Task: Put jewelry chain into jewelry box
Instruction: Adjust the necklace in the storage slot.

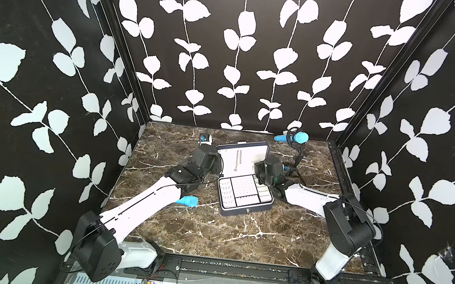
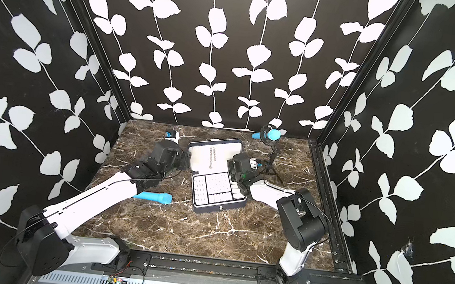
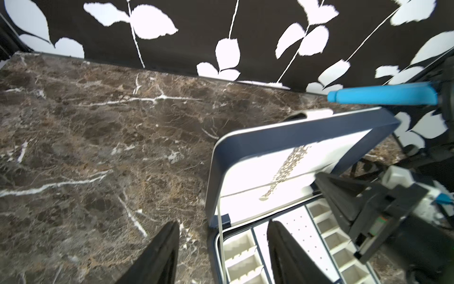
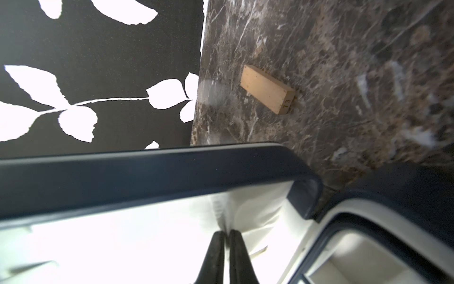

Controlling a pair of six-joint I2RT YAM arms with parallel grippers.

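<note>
**At tabletop centre: chain lies on the open lid's lining**

At the middle of the brown marble tabletop [image 1: 211,233], the dark navy rectangular jewelry box [image 1: 230,212] stands open, its lid tipped back behind the compartmented white tray. The thin silvery link jewelry chain [image 1: 239,159] lies on the lid's white lining in both top views. It stretches from near the far rim toward the hinge, with its small round end nearest the tray. The left gripper [image 3: 222,223] sits at the box's left side with its 2 fingers well apart, 1 over the tabletop and 1 over the tray, gripping nothing. The right gripper [image 4: 227,232] points at the lining from the box's right side. Its fingers are nearly together with only a thin slit, and nothing shows between them. A tan rectangular block [image 4: 267,89] lies on the tabletop past the lid's rim. A blue tapered cylinder [image 1: 188,201] lies left of the box.
</note>
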